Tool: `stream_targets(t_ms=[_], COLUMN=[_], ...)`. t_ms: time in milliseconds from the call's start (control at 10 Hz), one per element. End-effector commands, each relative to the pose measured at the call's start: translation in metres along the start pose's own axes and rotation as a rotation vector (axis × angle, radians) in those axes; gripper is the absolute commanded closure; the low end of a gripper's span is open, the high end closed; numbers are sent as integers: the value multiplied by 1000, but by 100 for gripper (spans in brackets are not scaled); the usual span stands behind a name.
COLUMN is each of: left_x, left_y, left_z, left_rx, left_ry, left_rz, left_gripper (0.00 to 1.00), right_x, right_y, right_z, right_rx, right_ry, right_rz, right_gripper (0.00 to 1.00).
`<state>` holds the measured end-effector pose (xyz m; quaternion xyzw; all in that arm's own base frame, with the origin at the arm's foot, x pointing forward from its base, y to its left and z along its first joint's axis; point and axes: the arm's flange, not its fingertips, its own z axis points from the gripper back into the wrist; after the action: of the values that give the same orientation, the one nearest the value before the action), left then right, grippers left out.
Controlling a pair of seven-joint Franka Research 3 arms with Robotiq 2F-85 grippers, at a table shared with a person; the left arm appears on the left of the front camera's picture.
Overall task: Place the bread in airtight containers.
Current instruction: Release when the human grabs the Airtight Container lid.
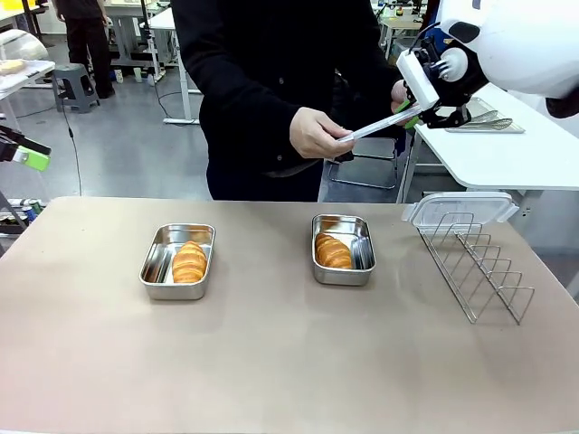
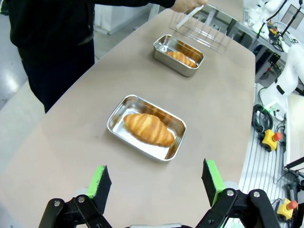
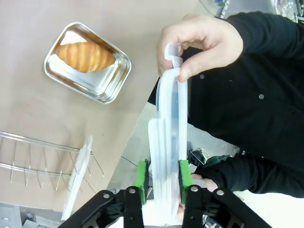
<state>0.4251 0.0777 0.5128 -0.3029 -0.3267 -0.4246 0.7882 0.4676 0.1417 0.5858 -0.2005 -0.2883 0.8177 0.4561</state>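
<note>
Right gripper (image 3: pixel 163 176): raised beyond the table's (image 1: pixel 271 362) far edge, to the right of the person, with its fingers pointing toward the person. The green pads stand one on each side of a clear lid (image 3: pixel 168 137), which sits edge-on between them. Whether the pads press on the lid cannot be told. The person's hand (image 3: pixel 199 42) pinches the lid's far end at its tab, thumb against fingers.

Left gripper (image 2: pixel 156 183): jaws wide apart, nothing between them. It hovers off the table's left end, tilted down toward the left pan (image 1: pixel 158 262).

Bread: one croissant (image 1: pixel 189 261) lies in the left pan. The other croissant (image 1: pixel 333 251) lies in the right pan (image 1: pixel 360 237). Both pans stand uncovered on the table, well apart.

A second lid (image 1: pixel 461 206) rests on the far end of the rack (image 1: pixel 488 271), at the table's right.
</note>
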Motion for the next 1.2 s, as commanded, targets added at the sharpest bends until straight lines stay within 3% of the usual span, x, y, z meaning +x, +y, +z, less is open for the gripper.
stream_targets(t_ms=[0, 100, 500, 800, 1100], left_x=[0, 0, 0, 0, 0], left_y=[-1, -1, -1, -1, -1], left_z=[1, 1, 1, 1, 1], left_rx=[-7, -7, -7, -7, -7], left_ry=[-7, -7, -7, -7, -7], left_rz=[-17, -17, -17, -17, -17], left_gripper=[0, 0, 0, 0, 0], right_x=[-11, -24, -108, -150, -165], right_y=[3, 9, 84, 163, 202], right_z=[27, 44, 73, 80, 83], right_rx=[-73, -111, -85, -70, -55], right_ry=[-34, -76, -390, -493, -522], right_rz=[-147, -256, -733, -969, -1069], right_gripper=[28, 0, 0, 0, 0])
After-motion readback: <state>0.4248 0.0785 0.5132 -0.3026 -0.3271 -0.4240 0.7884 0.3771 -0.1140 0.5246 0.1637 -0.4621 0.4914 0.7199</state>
